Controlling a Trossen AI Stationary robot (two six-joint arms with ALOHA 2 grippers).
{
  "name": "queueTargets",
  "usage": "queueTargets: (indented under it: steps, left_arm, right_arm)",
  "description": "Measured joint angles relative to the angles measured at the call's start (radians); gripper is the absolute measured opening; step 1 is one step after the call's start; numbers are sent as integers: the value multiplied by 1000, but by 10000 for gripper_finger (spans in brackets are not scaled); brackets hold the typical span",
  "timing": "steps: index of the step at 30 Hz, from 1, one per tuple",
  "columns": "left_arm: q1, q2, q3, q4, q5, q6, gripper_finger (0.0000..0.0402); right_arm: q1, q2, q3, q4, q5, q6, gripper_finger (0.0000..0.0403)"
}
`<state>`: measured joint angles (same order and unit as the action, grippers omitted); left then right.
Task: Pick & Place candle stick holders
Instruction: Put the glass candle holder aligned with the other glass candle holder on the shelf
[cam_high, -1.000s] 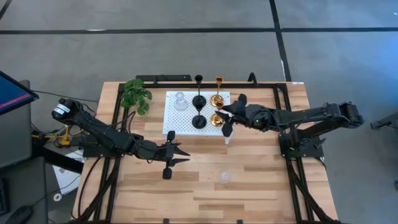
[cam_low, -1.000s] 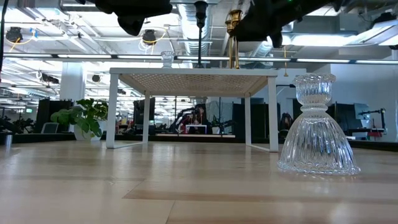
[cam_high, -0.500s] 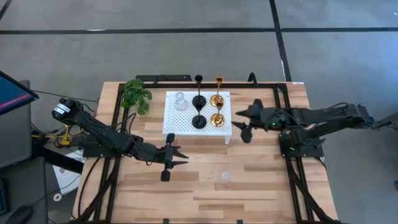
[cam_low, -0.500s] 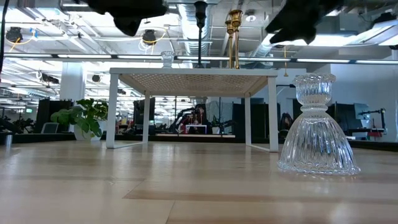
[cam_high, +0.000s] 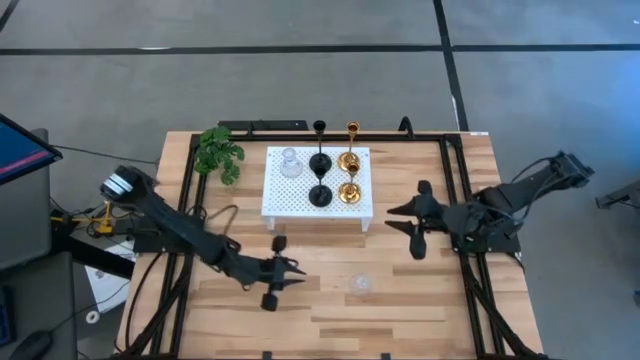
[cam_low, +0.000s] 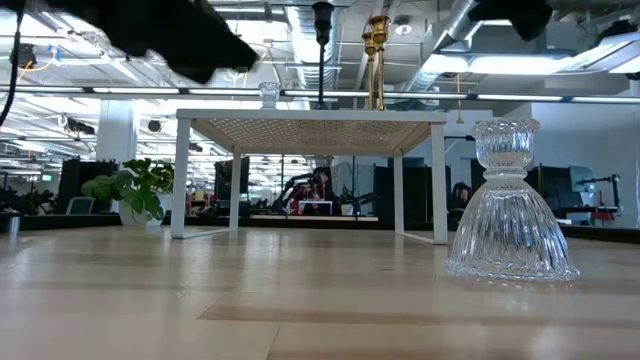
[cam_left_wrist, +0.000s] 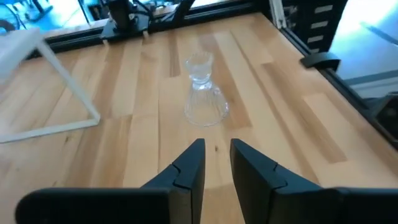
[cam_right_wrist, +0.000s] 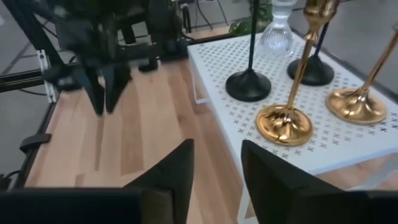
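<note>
A clear glass candle stick holder (cam_high: 362, 284) (cam_left_wrist: 205, 93) stands upright on its round base on the bare wood near the front. My left gripper (cam_high: 298, 274) (cam_left_wrist: 216, 146) hovers just left of it, open with a narrow gap, fingers pointing at it and holding nothing. On the white perforated platform (cam_high: 290, 200) stand two black holders (cam_high: 319, 160) (cam_high: 320, 195), two gold holders (cam_high: 350, 158) (cam_high: 348, 192) and another clear one (cam_high: 290, 163). My right gripper (cam_high: 393, 218) (cam_right_wrist: 216, 146) is open and holds nothing, right of the platform and facing it.
A green leafy plant (cam_high: 218, 153) sits at the far left beside the platform. A black metal frame (cam_high: 455, 180) runs along the table's edges. Bare wood lies between the platform and the near edge (cam_high: 330, 330).
My right gripper has drawn back from the gold holders on the platform toward the table's right edge; the holders stay where they stood. My left gripper has moved toward the near edge and down, closer to the clear holder on the wood.
</note>
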<state>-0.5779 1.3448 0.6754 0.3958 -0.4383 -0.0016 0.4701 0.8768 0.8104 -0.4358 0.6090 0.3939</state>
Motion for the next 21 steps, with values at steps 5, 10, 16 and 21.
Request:
queueTargets:
  steps: [5,10,16,21]
  left_arm:
    - [35,183,0,300,1,122,76]
    - [96,281,0,453,122,126,76]
    - [199,381,54,535,397,59,76]
    - [240,458,129,533,436,53,76]
  right_arm:
    - [52,0,0,2,28,0,100]
    - [80,0,0,3,28,0,88]
    - [78,6,0,4,30,0,82]
    - [79,6,0,3,54,-1,82]
